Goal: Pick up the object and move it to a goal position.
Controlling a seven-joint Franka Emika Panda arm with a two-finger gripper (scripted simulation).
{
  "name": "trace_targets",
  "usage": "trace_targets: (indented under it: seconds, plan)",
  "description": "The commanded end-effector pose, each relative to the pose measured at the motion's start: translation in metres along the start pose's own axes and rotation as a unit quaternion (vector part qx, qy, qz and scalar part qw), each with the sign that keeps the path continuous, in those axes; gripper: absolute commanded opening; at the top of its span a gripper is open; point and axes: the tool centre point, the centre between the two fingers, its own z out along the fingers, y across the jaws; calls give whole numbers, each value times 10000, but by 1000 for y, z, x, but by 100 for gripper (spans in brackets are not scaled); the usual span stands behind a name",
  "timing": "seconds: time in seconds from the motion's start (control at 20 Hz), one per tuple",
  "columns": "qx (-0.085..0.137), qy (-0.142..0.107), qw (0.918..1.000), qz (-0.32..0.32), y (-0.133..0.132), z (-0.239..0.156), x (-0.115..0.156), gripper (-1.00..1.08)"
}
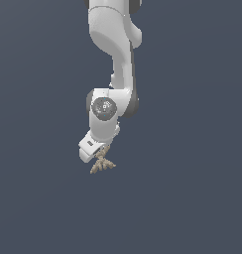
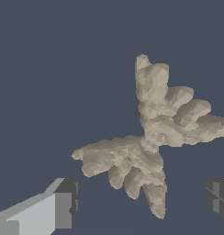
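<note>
In the exterior view, the white arm [image 1: 114, 54] was seen reaching down from the top of the picture, with its rounded wrist joint [image 1: 105, 107] turned toward the camera. The claw [image 1: 99, 151] was carried at the lower end of the arm, tilted toward the exterior view's left. The object [image 1: 102, 164], a small tan-beige spiky thing with several thin rough arms, was found slightly below the claw and to the exterior view's right of it, not touching the fingers. Its arms were spread out to the exterior view's left and right, and one arm was pointed up toward the claw. Nothing else was shown against the plain dark blue-grey background [image 1: 192, 188], and no edge of a bench could be made out, so whether the object was resting or lifted could not be told from this view.

In the wrist view, the object [image 2: 150, 137] was shown large, shaped like a butterfly with two lobed wings joined at a narrow middle. One finger [image 2: 63, 204], light grey with a dark pad, was seen at one side of the picture, and the dark pad of the other finger [image 2: 219, 197] was seen at the opposite side. The claw [image 2: 141, 202] was held wide, with the fingers well apart. Only the lowest lobes of the object were lying between the two pads, and neither pad was touching it; most of the object was lying beyond the fingertips. Nothing was gripped.
</note>
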Motion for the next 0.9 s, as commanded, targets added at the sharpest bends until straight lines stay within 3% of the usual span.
trace_targets:
  seconds: [0.0,0.4,0.85]
  plan:
    - [-7,-71,9994,-351,6,7,-5,108]
    - [1,-240,9926,-1188,19,26,-16,108]
    - [16,-321,9867,-1593,25,35,-22,108]
